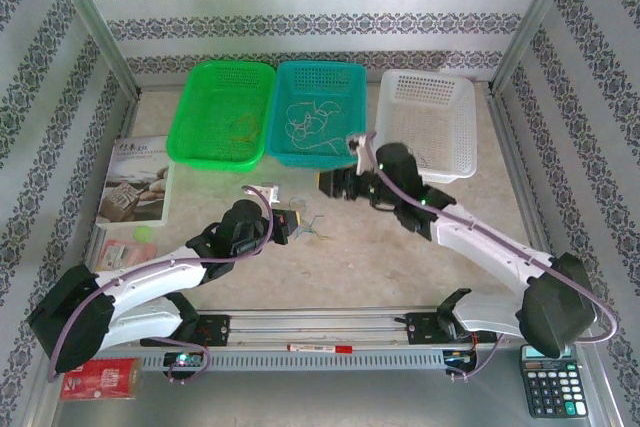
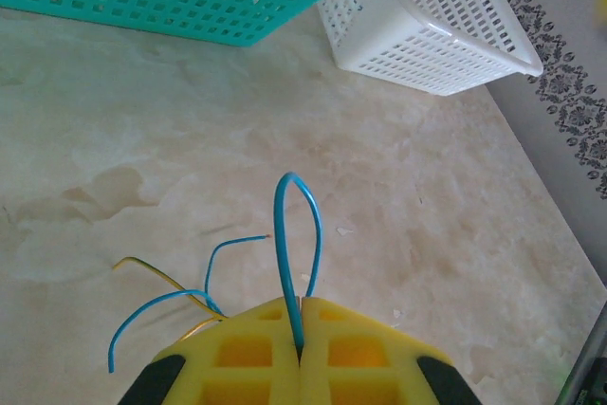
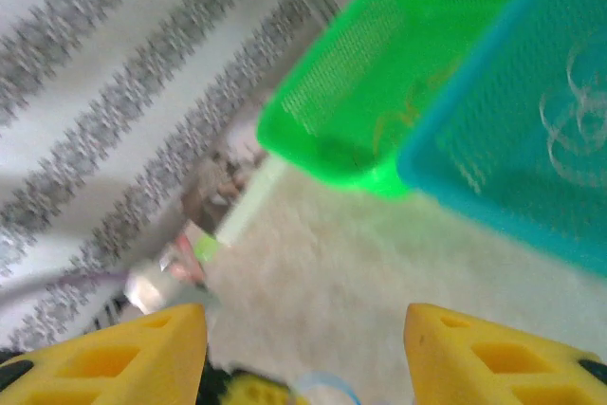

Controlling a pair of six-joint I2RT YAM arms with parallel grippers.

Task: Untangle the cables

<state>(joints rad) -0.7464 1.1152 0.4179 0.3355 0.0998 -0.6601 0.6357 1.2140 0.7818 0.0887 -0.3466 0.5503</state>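
Note:
My left gripper (image 2: 301, 315) is shut on a pale blue cable (image 2: 296, 234) that loops up from between its yellow fingers. More blue and yellowish wire ends (image 2: 161, 296) trail to its left over the table. From above, the left gripper (image 1: 292, 224) holds this small bundle of cables (image 1: 316, 231) at mid-table. My right gripper (image 1: 335, 185) hovers just beyond it, open, with nothing between its fingers (image 3: 133, 353). A blurred blue loop (image 3: 327, 388) shows below the right gripper (image 3: 303, 353). Whitish cables (image 1: 305, 122) lie curled in the teal basket (image 1: 330, 72); a yellowish one (image 1: 243, 128) lies in the green basket (image 1: 205, 77).
A white basket (image 1: 440, 87) stands at the back right beside the teal one. A booklet (image 1: 135, 182) lies at the left edge. A calculator (image 1: 552, 379), a red packet (image 1: 95, 379) and a marker pen (image 1: 320, 347) sit along the near rail.

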